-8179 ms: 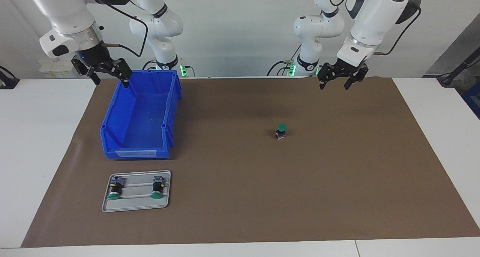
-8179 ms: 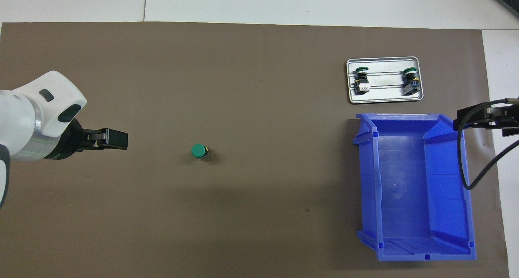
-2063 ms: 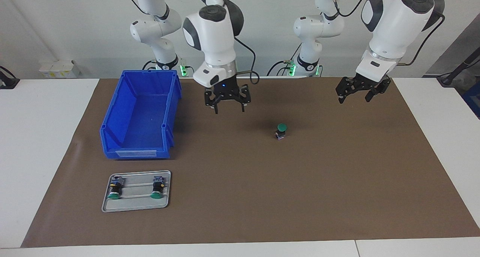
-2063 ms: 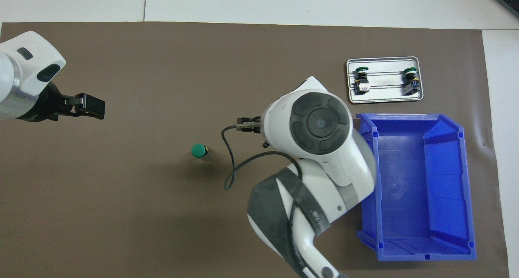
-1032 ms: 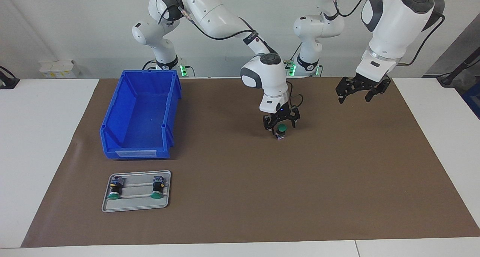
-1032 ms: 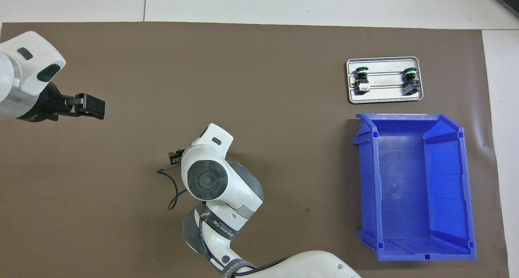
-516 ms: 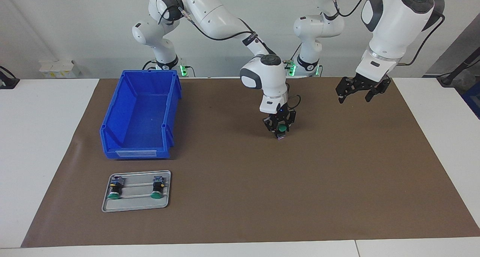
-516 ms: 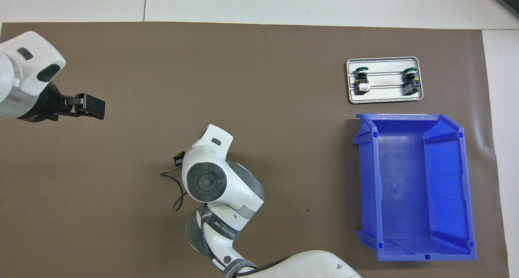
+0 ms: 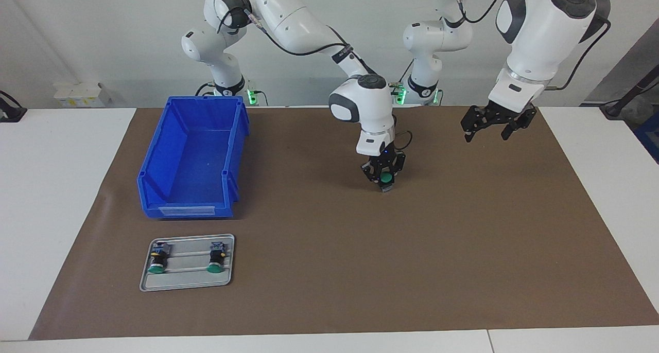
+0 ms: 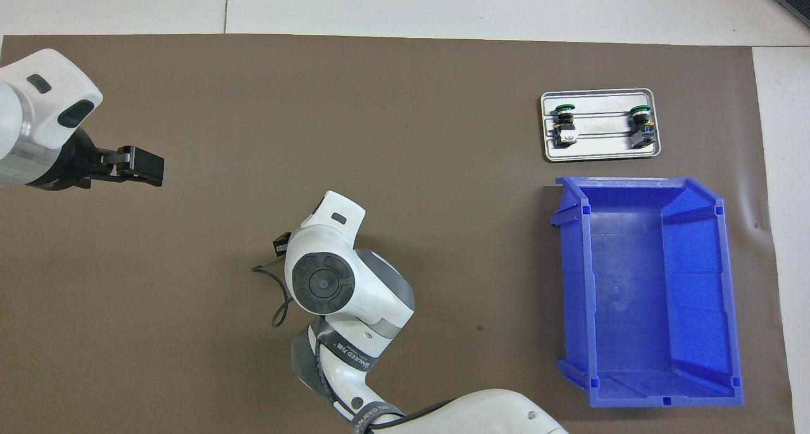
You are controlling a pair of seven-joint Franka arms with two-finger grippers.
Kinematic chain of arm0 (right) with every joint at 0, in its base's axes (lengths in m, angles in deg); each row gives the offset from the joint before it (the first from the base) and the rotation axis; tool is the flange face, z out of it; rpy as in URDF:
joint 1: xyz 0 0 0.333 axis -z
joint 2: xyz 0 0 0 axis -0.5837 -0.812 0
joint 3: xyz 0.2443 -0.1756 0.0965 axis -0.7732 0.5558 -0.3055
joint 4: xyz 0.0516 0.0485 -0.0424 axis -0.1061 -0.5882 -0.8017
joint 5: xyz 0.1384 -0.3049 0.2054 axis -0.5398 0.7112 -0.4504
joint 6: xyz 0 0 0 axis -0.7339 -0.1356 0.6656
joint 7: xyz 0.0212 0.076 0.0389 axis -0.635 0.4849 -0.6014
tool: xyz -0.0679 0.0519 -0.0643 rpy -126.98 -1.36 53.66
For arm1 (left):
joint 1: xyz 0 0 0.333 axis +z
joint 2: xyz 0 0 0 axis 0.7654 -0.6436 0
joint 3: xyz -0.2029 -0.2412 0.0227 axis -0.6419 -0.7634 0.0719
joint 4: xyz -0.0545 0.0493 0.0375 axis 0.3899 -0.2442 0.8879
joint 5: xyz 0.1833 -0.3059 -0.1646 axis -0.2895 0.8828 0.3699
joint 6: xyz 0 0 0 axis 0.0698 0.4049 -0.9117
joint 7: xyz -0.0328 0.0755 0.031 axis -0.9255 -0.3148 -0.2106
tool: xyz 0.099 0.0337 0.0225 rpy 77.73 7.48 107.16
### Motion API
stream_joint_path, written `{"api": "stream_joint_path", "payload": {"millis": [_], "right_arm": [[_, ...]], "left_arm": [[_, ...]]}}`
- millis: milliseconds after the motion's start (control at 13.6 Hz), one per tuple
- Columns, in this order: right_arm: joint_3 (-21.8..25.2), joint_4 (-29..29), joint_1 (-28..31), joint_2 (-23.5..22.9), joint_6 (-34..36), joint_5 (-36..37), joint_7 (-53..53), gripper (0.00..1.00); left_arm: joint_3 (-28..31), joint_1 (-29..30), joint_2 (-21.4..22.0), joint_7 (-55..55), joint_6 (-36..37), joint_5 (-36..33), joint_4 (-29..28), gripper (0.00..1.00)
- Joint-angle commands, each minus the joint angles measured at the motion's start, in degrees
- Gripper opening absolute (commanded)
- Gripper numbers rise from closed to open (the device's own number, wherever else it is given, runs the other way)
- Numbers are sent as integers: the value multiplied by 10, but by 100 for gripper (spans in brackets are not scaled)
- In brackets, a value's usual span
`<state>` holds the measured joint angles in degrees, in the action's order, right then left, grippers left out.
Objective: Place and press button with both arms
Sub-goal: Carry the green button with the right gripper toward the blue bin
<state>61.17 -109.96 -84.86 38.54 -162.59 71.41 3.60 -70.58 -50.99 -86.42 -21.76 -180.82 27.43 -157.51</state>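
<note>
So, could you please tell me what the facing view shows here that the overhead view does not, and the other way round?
Only the facing view shows the button on the brown mat, with the right gripper closed on it; from overhead the right arm's wrist hides both. Only the overhead view looks straight down into the blue bin. Both show the left gripper, open, raised over the mat at the left arm's end, and the tray with two more buttons.

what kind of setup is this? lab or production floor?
Most likely a robotics lab bench: two arms at a table with a brown mat, a blue bin, and a small metal tray of spare push-buttons. No line machinery in view.
</note>
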Motion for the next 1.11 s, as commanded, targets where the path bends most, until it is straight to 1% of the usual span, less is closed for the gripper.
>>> {"api": "stream_joint_path", "payload": {"millis": [0, 147, 221, 442, 589, 663, 811, 958, 1032], "right_arm": [[40, -7, 22, 60, 45, 9, 6, 0], [44, -8, 75, 111, 124, 10, -22, 0], [46, -9, 99, 131, 154, 10, -58, 0], [44, -9, 205, 179, 211, 2, -171, 0], [44, -27, 260, 214, 258, -2, -245, 0], [44, -54, 289, 237, 266, -2, -289, 0], [44, -125, 346, 279, 258, -2, -366, 0], [44, -193, 385, 308, 232, -2, -398, 0], [44, -238, 396, 326, 204, -2, -399, 0]], "left_arm": [[-2, 4, 12, -3, -9, -10, -17, 100], [-2, 4, 12, -3, -9, -10, -17, 100], [-2, 4, 12, -3, -9, -10, -17, 100], [-2, 4, 12, -3, -9, -10, -17, 100], [-2, 4, 12, -3, -9, -10, -17, 100], [-2, 5, 12, -3, -9, -10, -17, 100], [-2, 4, 12, -3, -9, -10, -17, 100], [-2, 4, 12, -3, -9, -10, -17, 100], [-2, 4, 12, -3, -9, -10, -17, 100]]}}
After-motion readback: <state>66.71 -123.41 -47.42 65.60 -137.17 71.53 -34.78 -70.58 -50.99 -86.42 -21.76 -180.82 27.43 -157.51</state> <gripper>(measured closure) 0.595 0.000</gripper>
